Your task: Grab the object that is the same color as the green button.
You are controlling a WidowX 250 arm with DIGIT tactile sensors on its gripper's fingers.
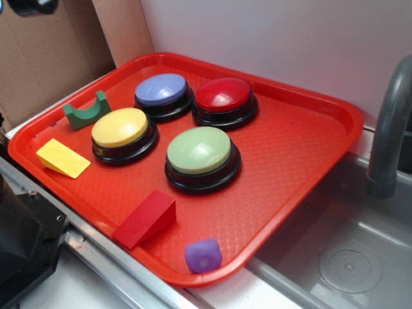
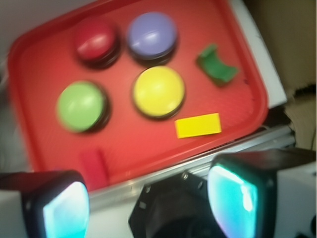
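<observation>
Mostly clear, a few gaps on my screens:
Green block [image 1: 86, 112]: notch up, in the tray's [image 1: 302, 148] far left corner, just beside the yellow button [image 1: 121, 127]; blurred on my wrist feed.
Green button [image 1: 199, 150]: mid-tray, well apart from the block.
Fingers [image 2: 233, 196]: spread wide with nothing between them, hanging off the tray's near edge; tips cut off by the frame.
Gripper [image 2: 148, 203]: I can just make it out in the exterior view's top-left corner, mostly cut off.
Red wedge [image 1: 145, 219]: half hidden behind one finger on wrist.
</observation>
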